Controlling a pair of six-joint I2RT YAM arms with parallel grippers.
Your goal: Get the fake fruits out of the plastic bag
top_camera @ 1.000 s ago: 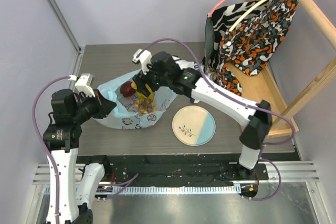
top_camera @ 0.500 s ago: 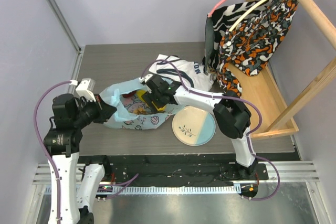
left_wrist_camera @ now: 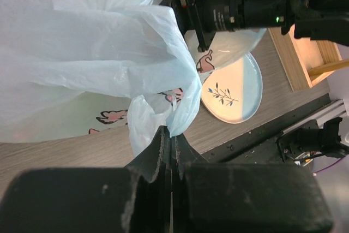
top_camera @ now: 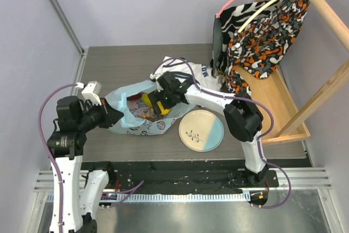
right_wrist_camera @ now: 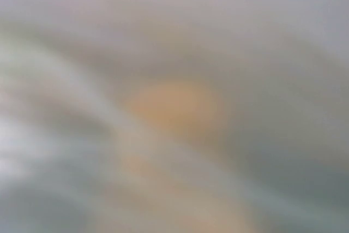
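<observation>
The light-blue plastic bag [top_camera: 135, 119] lies left of centre on the table, its mouth held open. My left gripper [top_camera: 113, 116] is shut on the bag's left edge; in the left wrist view the closed fingertips [left_wrist_camera: 173, 136] pinch a fold of the bag [left_wrist_camera: 82, 64]. My right gripper [top_camera: 158, 103] is pushed into the bag's mouth, its open fingers partly visible. Inside the bag a yellow fruit [top_camera: 147, 100] and a dark red fruit [top_camera: 132, 97] show. The right wrist view is a blur with an orange patch [right_wrist_camera: 174, 105].
A round cream and blue plate [top_camera: 201, 129] lies right of the bag, also in the left wrist view [left_wrist_camera: 232, 88]. A white shirt with dark lettering [top_camera: 188, 72] lies behind the bag. A wooden rack with patterned garments [top_camera: 256, 31] stands at the right.
My right arm has come down over the bag, and its gripper now sits lower in the bag's mouth. My left gripper has shifted slightly, still holding the bag's edge.
</observation>
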